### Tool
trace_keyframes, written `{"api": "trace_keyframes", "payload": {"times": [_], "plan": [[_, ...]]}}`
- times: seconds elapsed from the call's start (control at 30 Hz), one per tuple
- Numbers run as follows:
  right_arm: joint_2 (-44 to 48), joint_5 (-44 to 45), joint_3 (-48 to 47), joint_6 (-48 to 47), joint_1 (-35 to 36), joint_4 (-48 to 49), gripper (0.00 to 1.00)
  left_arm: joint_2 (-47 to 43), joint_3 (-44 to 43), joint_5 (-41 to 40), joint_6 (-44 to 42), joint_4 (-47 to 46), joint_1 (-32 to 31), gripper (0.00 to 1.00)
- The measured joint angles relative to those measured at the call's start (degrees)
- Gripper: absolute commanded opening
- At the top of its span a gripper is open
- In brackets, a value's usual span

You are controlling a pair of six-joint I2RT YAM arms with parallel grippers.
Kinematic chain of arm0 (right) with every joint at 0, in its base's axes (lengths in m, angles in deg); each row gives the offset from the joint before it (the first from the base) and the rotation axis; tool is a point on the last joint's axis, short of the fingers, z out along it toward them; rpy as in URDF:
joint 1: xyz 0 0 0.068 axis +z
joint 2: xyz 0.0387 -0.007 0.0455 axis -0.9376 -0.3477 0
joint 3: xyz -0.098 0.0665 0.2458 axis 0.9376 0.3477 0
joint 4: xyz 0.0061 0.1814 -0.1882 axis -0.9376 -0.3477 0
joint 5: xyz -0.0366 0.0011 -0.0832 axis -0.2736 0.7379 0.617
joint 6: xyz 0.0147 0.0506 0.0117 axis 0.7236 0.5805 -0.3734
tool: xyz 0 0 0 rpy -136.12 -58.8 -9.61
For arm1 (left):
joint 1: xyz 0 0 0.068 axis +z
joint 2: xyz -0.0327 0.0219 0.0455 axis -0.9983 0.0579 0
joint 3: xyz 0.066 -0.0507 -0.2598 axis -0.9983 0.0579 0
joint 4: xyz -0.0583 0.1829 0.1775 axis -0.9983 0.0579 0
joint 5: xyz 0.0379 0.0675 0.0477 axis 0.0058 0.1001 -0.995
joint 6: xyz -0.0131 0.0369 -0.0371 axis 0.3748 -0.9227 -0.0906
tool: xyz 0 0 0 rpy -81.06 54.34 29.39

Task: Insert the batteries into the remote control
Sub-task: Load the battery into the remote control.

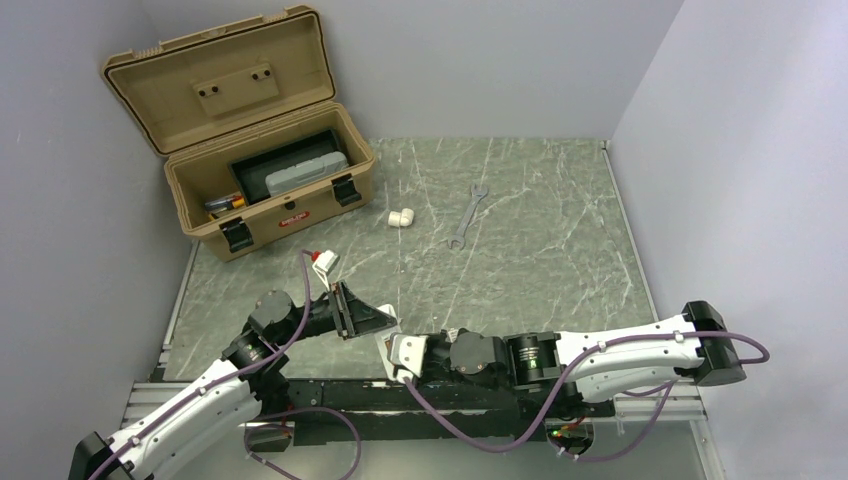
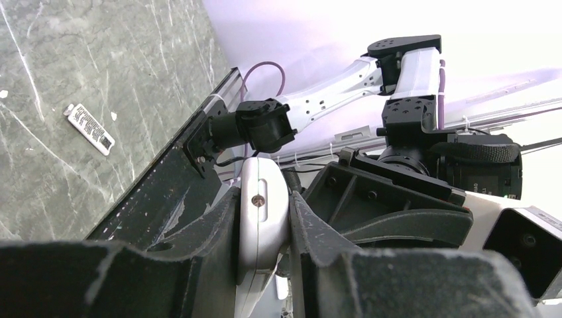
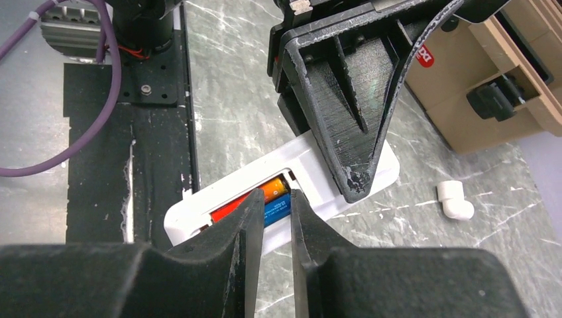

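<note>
In the right wrist view, the slim white plastic remote control (image 3: pixel 301 159) is seen pinched by the left gripper (image 2: pixel 264 228) at the near edge of the grey-green marbled table (image 1: pixel 540 230). Orange-red and blue cylindrical batteries (image 3: pixel 268 189) are seated in its recess. The right gripper (image 3: pixel 275 197) is slightly parted just over them.

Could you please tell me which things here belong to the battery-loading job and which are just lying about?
Job in hand: remote control, gripped by the left end effector; batteries in its recess; right end effector poised over them.
Lying about: open toolbox; wrench; white pipe elbow.
</note>
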Motion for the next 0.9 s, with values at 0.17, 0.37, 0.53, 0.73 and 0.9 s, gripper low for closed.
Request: {"api": "trace_keyframes", "payload": {"times": [0.17,0.37,0.53,0.73,0.9], "plan": [[-0.11,2.89,0.04,-0.11,1.4,-0.57,0.3,0.0,0.0,-0.42,0.09,0.0,0.0,0.0],[-0.5,5.51,0.04,-0.09,2.99,-0.5,0.32,0.0,0.0,-0.39,0.31,-0.09,-0.13,0.0],[-0.57,6.34,-0.02,0.07,3.3,-0.44,0.32,0.0,0.0,-0.42,0.31,-0.09,-0.13,0.0],[1.18,7.23,0.04,1.99,3.82,-1.64,0.35,-0.31,0.0,-0.35,0.68,-0.31,-0.13,0.0],[3.43,8.7,0.94,4.48,4.17,-3.5,0.36,-1.33,-0.74,-1.27,-0.11,-1.68,0.26,0.0]]}}
